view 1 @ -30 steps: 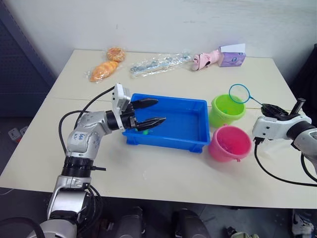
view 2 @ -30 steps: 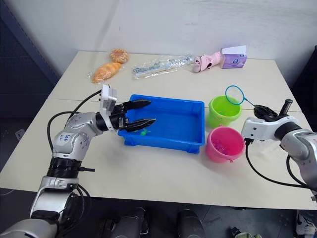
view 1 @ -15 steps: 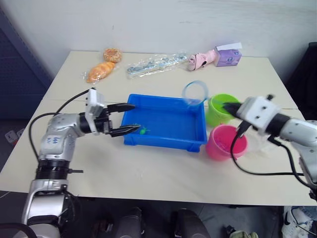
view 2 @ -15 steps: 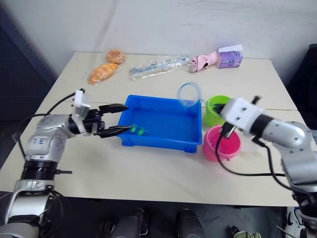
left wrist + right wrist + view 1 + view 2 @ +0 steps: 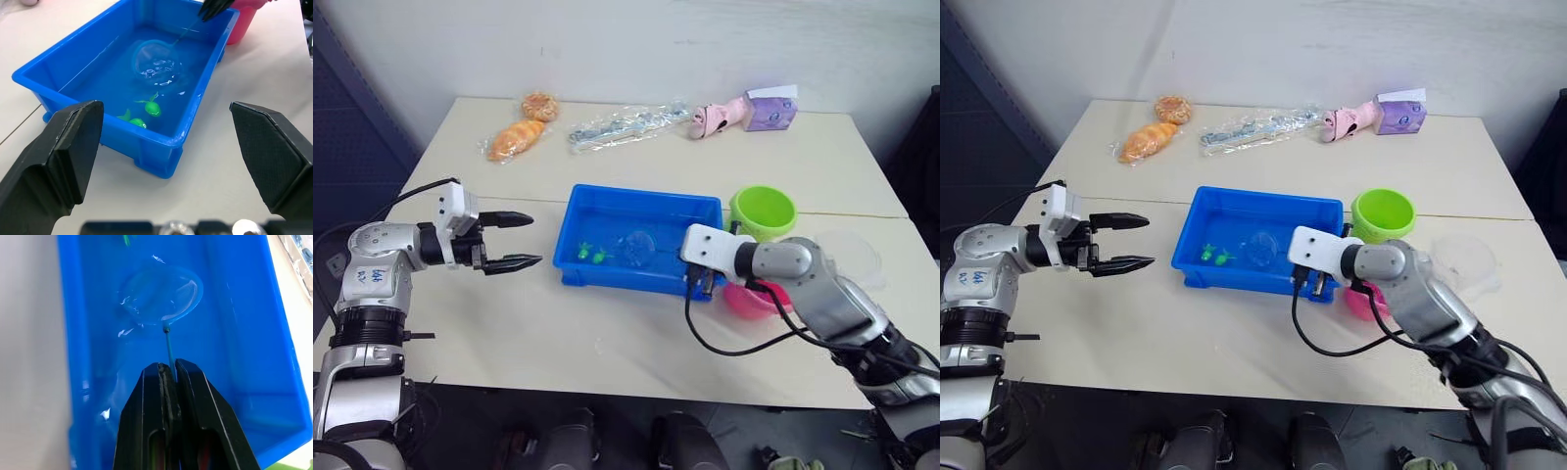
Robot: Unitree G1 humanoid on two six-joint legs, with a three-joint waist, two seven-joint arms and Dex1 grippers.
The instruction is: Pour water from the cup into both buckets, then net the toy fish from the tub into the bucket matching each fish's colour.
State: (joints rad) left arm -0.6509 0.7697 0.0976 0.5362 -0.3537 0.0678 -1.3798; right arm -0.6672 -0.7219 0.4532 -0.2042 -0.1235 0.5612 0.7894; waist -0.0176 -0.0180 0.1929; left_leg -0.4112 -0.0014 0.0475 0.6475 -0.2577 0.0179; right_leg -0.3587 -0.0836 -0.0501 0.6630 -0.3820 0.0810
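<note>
Two green toy fish (image 5: 146, 112) lying in tub (image 5: 607, 279) on desk (image 5: 558, 323). My right pincer (image 5: 167, 373) clamping net (image 5: 162, 294) handle, hoop dipping in water beside them. My left pincer (image 5: 521, 240) hovering wide open, empty, left of tub.

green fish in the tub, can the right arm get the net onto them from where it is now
Probably yes. The right gripper holds the net already dipped in the tub, and the two green fish lie just beside the hoop with open water between them.
</note>
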